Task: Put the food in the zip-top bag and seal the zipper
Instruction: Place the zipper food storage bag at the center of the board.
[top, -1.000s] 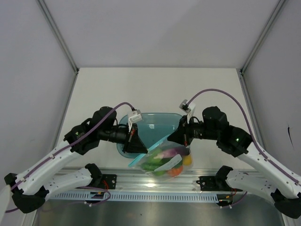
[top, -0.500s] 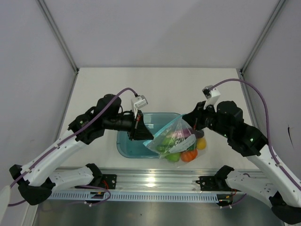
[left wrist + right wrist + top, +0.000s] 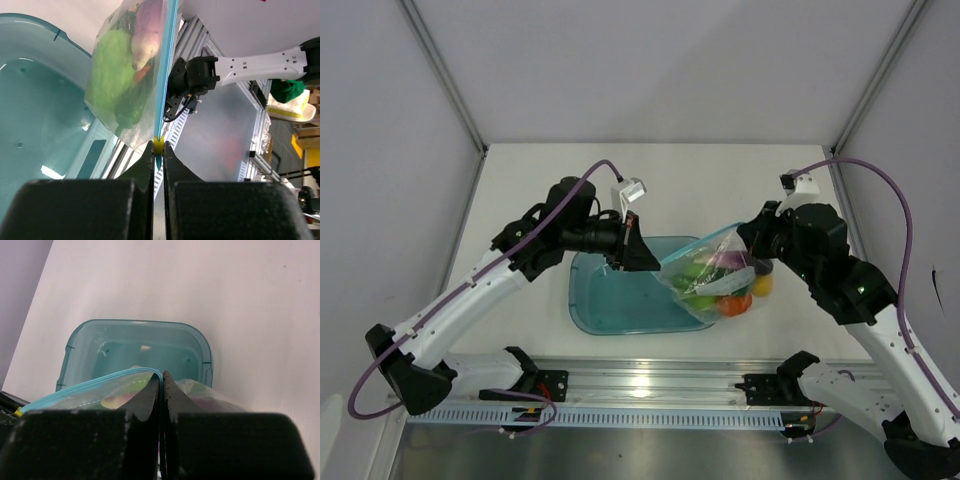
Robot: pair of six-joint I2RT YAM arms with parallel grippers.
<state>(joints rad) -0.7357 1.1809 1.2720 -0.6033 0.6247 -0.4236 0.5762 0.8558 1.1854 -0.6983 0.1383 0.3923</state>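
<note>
The zip-top bag (image 3: 712,278) hangs in the air between my two grippers, over the right end of the blue tub (image 3: 610,310). The food (image 3: 730,300) is inside it: green, purple, orange and yellow pieces. My left gripper (image 3: 647,258) is shut on the left end of the teal zipper (image 3: 700,245). In the left wrist view its jaws (image 3: 158,146) pinch the zipper (image 3: 168,60) at a small yellow slider (image 3: 158,144), and the bag (image 3: 120,80) hangs beyond them. My right gripper (image 3: 748,236) is shut on the zipper's other end, as the right wrist view (image 3: 161,374) shows.
The rigid blue tub (image 3: 135,347) sits on the white table under the bag, with nothing visible inside it. An aluminium rail (image 3: 640,385) with the arm bases runs along the near edge. Grey walls enclose the table on three sides.
Both arms have lifted the bag and carried it up and to the right, from beside the near rail to above the tub's right end. Both grippers stay shut on the zipper.
</note>
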